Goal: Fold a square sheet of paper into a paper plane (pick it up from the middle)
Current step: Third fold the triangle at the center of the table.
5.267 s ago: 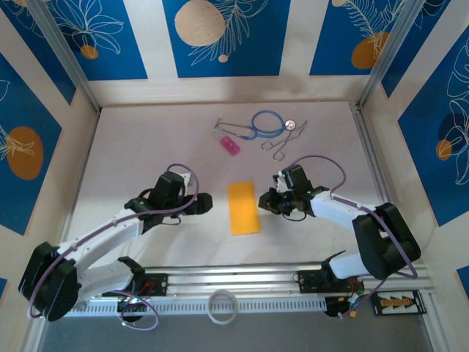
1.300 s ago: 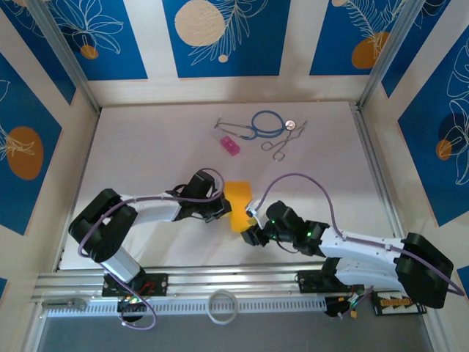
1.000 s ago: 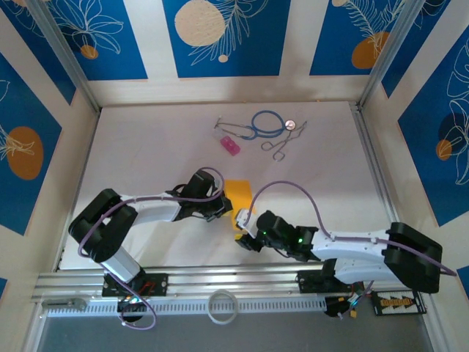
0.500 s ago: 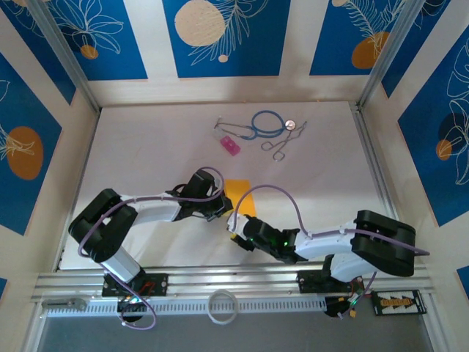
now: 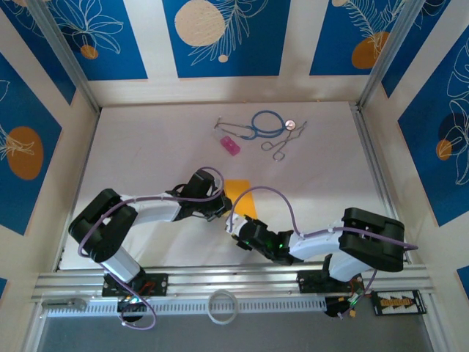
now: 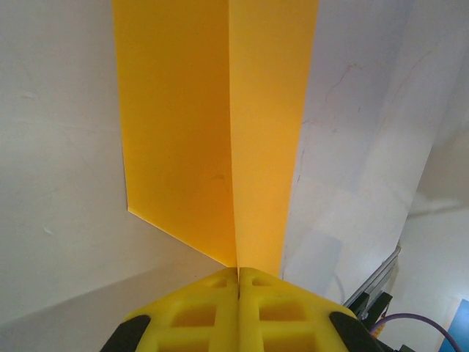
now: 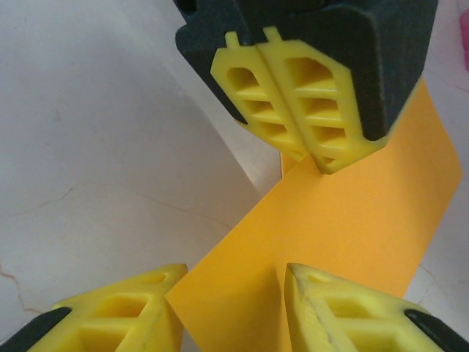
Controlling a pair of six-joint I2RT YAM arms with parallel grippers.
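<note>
The square sheet of paper [image 5: 240,192] is orange-yellow and lies mid-table, bent up along a straight centre crease [image 6: 231,110]. My left gripper [image 6: 238,271] is shut on the sheet's left edge, right at the crease; from above the left gripper [image 5: 220,207] sits at the paper's left side. My right gripper [image 7: 234,308] is open, its two yellow fingers [image 7: 344,312] on either side of the paper's near corner [image 7: 220,293], neither pressing it. In the top view the right gripper [image 5: 236,233] is just below the sheet. The left gripper [image 7: 308,95] faces the right wrist camera across the paper [image 7: 352,213].
At the back of the table lie a blue stethoscope [image 5: 267,122], a small pink block [image 5: 230,144] and metal forceps [image 5: 282,144]. A white ring [image 5: 222,306] sits by the front rail. Patterned walls enclose the table on three sides.
The right arm has swung left along the table's near side, bringing its gripper to the paper's near corner, and its jaws have widened. The left gripper has moved down to the paper and shut.
</note>
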